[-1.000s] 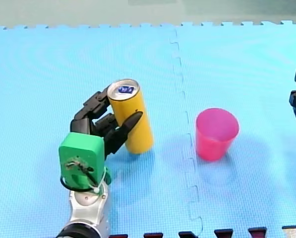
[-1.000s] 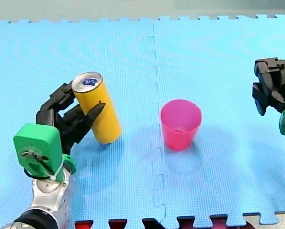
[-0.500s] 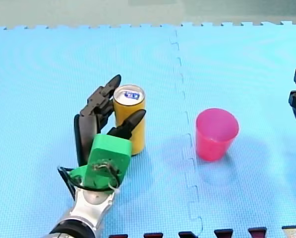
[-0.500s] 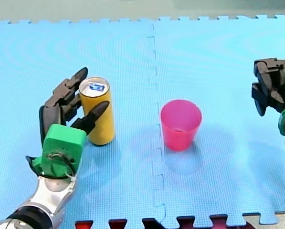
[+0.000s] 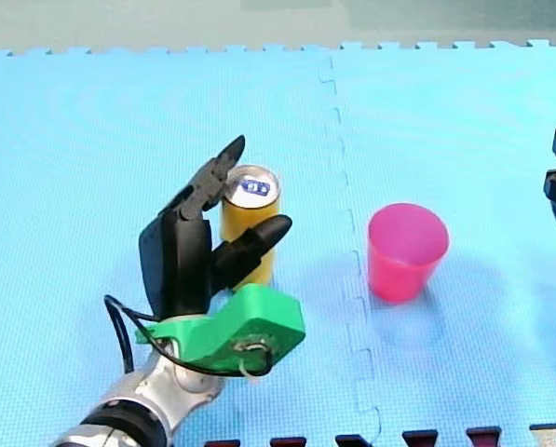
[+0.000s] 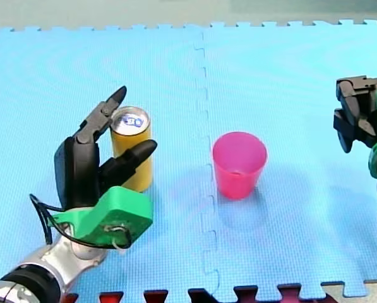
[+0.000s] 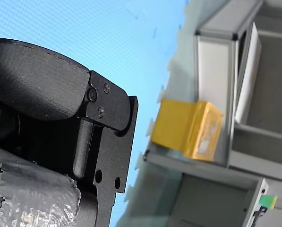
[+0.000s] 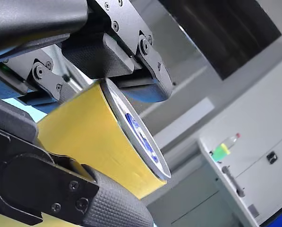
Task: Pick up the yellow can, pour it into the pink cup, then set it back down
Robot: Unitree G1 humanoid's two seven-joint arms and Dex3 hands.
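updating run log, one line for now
yellow can: upright | left hand: open, around can | right hand: shut, far right | pink cup: upright

The left hand (image 6: 93, 165) crowds the yellow can (image 6: 132, 158) on its near and left sides, leaving its right flank free. A strip of bare mat (image 6: 182, 165) separates it from the pink cup (image 6: 239, 165). Wider mat runs from there to the right hand (image 6: 357, 117).

Can (image 5: 244, 217) between left hand (image 5: 186, 259) and cup (image 5: 406, 253) on mat (image 5: 91, 140); right hand (image 6: 357, 118) far right
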